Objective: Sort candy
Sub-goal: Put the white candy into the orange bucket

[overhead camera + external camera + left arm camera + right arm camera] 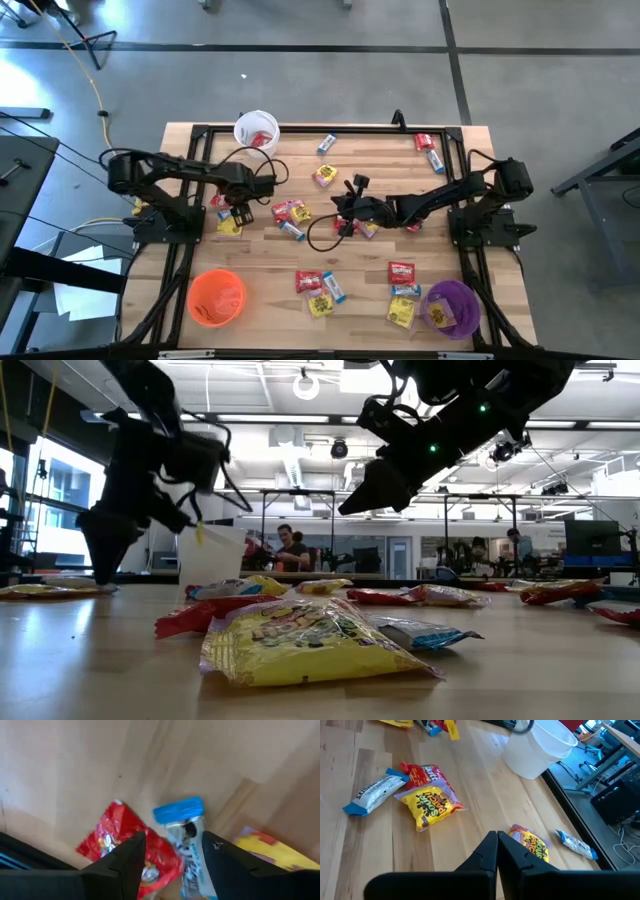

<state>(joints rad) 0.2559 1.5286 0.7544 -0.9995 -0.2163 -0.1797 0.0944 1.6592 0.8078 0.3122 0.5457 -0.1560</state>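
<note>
Desk (360,250): pale wood planks, visible grain, black frame along the edges. White cup (256,130), with something red inside. Orange cup (217,297), bright orange throughout. Purple cup (451,308), violet. Candy: red packets (401,271) with white lettering; yellow packets (431,803) printed in multicoloured letters; slim bar (186,837) white with black print and a bright blue end. Both arms were black; a green light glowed on one in the low view. Floor (330,80): grey with dark lines.
</note>
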